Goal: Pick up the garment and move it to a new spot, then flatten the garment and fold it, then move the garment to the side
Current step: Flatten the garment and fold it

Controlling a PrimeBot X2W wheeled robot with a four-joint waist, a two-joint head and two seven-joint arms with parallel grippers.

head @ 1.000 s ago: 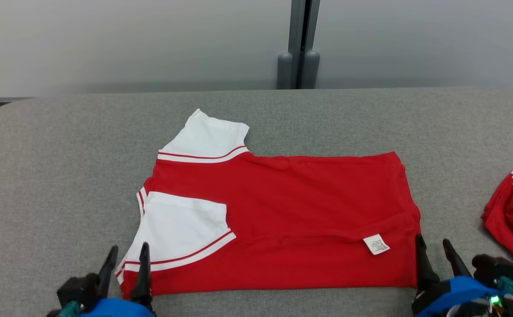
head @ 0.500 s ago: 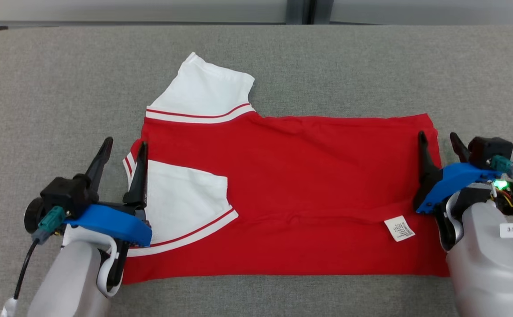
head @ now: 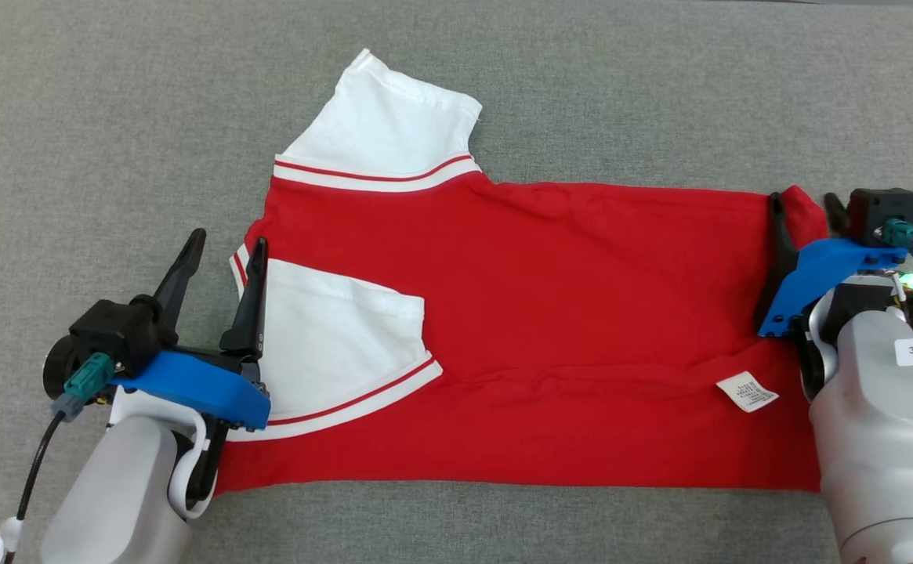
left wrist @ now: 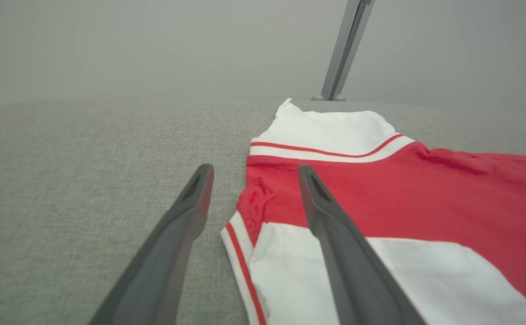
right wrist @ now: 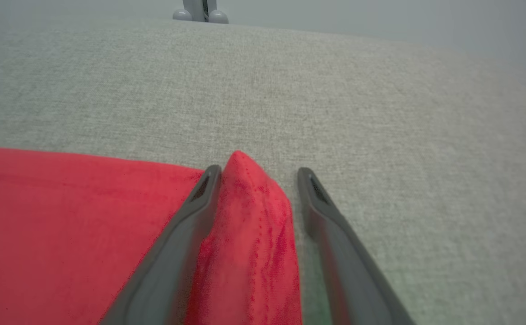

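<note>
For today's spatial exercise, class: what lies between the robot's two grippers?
The red garment spans the whole stretch from the left gripper to the right gripper, as the head view shows.

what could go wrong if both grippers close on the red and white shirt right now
1. The right gripper straddles only the raised corner tip of the red and white short-sleeved shirt, so it may pinch little cloth and slip.
2. The left gripper has one finger above the grey fabric-covered surface and one over the folded-in white sleeve. Closing could drag the sleeve out or miss the edge.
</note>
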